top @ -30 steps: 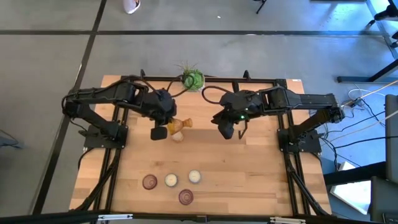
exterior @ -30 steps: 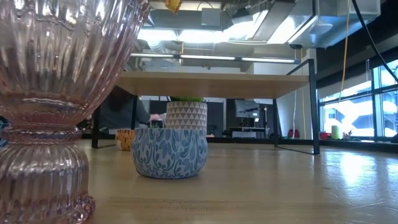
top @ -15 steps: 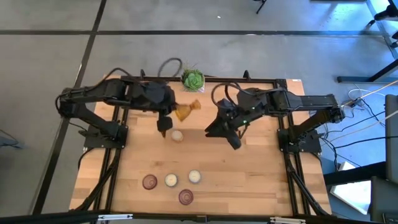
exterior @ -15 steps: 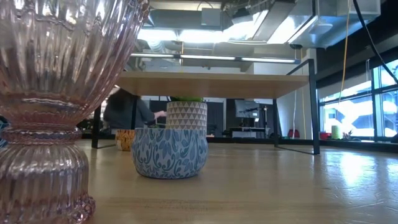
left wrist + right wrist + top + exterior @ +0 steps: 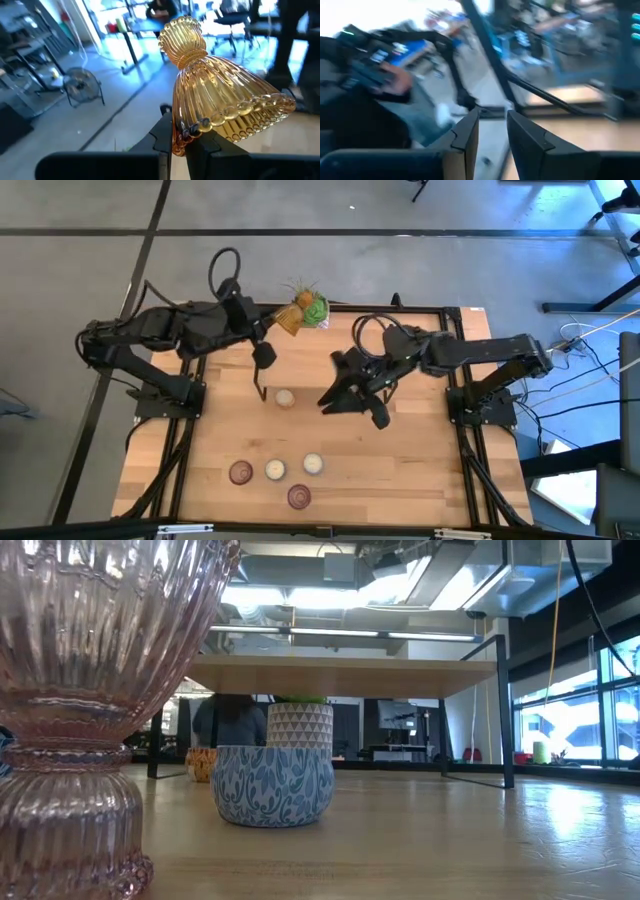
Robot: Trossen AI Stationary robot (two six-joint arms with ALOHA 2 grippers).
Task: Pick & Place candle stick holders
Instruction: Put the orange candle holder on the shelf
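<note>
The amber candle holder (image 5: 289,319) is up in the air at the far edge of the surface (image 5: 420,450), right beside the green plant (image 5: 312,307), pinched tight by its wide rim in the left end effector (image 5: 277,326). In the left wrist view its ribbed glass (image 5: 220,112) flares out above the dark fingers (image 5: 165,131). A cream holder (image 5: 284,397) sits toward the near edge from the plant, with bare wood all round it. Well beyond that, close to the near edge, lie two pinkish holders (image 5: 240,472) (image 5: 299,497) and two cream ones (image 5: 275,470) (image 5: 313,464). The right end effector (image 5: 330,398) hangs mid-surface, about in line with the plant, fingers (image 5: 465,137) parted a little with nothing between them.
</note>
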